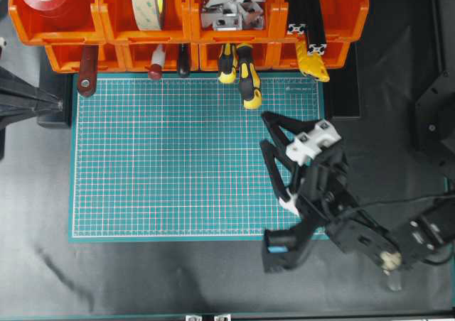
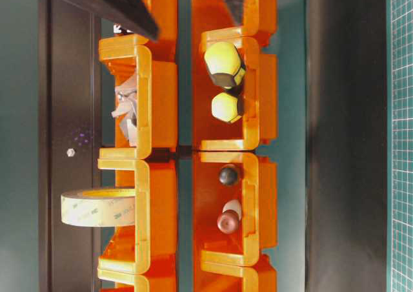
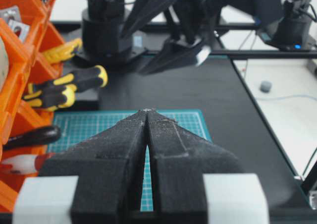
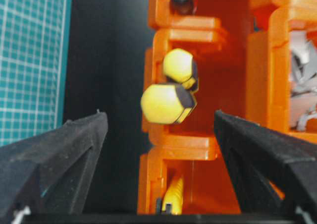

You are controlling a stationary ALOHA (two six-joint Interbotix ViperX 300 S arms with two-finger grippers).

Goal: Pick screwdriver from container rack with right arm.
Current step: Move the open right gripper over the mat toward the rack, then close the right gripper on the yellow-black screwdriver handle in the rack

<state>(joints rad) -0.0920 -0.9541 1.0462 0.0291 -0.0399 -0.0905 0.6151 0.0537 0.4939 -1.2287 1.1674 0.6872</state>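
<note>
Closest to my left wrist camera, the left gripper fills the lower frame, its two black fingers pressed together with only a hairline seam between them and nothing held. From overhead I see that arm only as a dark wedge at the left edge, beside the green mat. Along the top runs the container rack, two tiers of orange bins. The screwdriver sits in a lower bin at upper centre, its yellow-and-black handle sticking out over the mat's top edge, just beside a stubbier striped handle. Right of centre, my right arm angles up from the lower right corner, and the right gripper stands spread wide and empty, apart from that handle.
</note>
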